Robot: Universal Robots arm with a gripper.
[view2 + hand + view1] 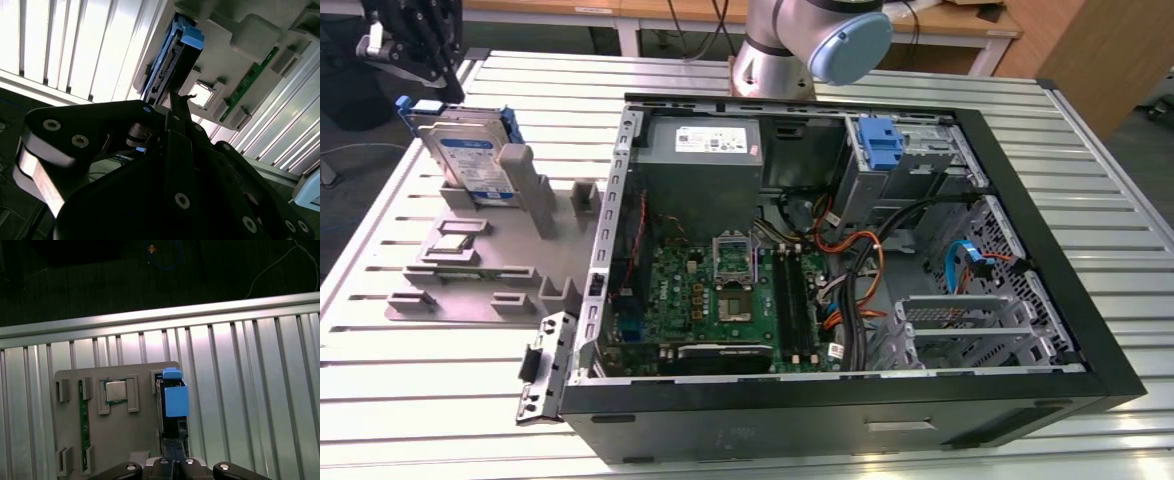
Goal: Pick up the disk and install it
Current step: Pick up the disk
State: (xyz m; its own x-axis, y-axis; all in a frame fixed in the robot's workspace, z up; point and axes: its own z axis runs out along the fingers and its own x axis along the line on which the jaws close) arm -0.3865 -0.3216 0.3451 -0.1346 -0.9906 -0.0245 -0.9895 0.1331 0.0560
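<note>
The disk (464, 155), a silver drive with a blue-and-white label in a blue carrier, stands on edge in a slot of the grey holder (480, 275) at the exterior view's left. My gripper (434, 75) hangs just above and behind its top edge, apart from it. In both wrist views I look down on the disk's thin edge and blue tab (174, 397) (172, 62), straight beyond the gripper (174, 462) (176, 100). The fingers appear shut together with nothing between them.
The holder also carries a square chip (116, 390) and a green memory stick (85, 425). An open computer case (1067, 300) fills the table's middle, with a grey power supply (704, 145) and a blue bracket (881, 145) in its drive bay. The arm's base (781, 50) stands behind the case.
</note>
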